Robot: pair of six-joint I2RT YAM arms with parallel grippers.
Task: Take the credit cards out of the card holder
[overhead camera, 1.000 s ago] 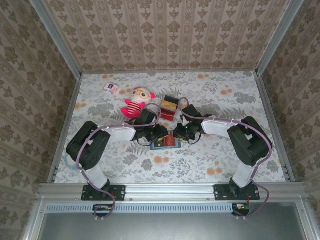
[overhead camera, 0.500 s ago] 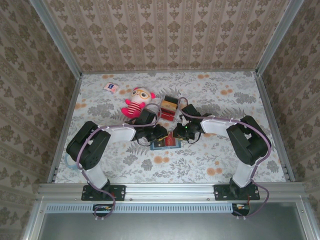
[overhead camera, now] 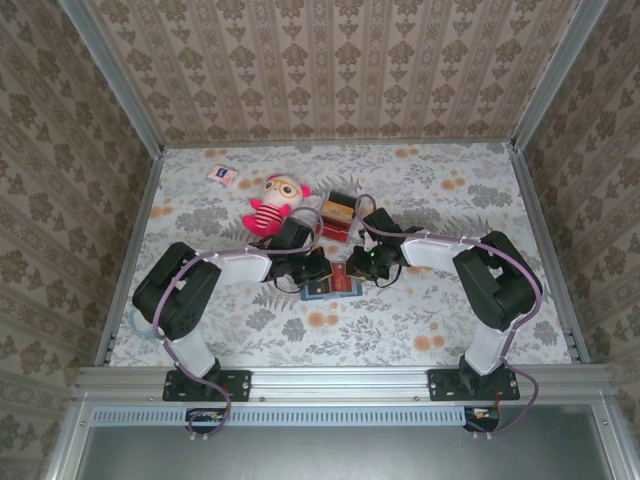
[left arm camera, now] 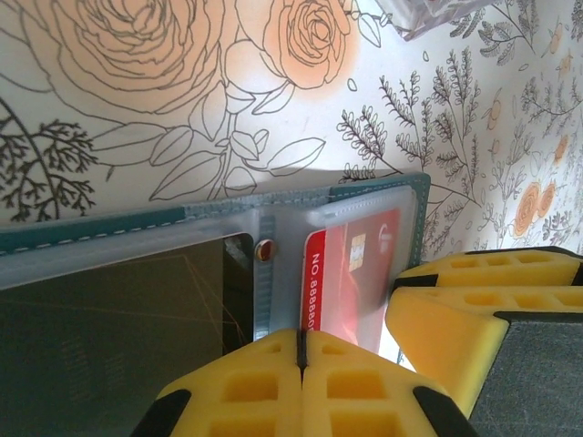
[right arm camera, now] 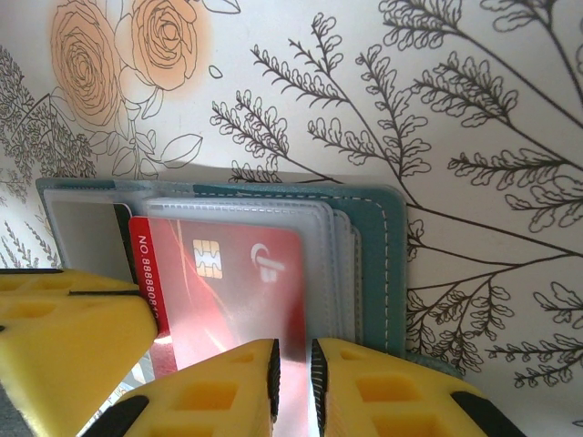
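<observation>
The right hand is being held narrow, its yellow pads being kept slightly apart over the far part of a thin red plastic credit card with a gold chip. That credit card is lying against the clear sleeves of a soft teal square folding card holder, which is being spread open on the white floral-printed bench. Just beside, the left hand is being held shut, its pads being pressed together without a gap at the card holder's far edge. Whether the card holder is being pinched cannot be told. Through the other sleeve a dark flat card is being shown. Farther out, a small pile of red, tan and dark cards is lying beside a pink-and-red plush doll. A small white-pink-blue packet is lying well apart, near the far left corner.
</observation>
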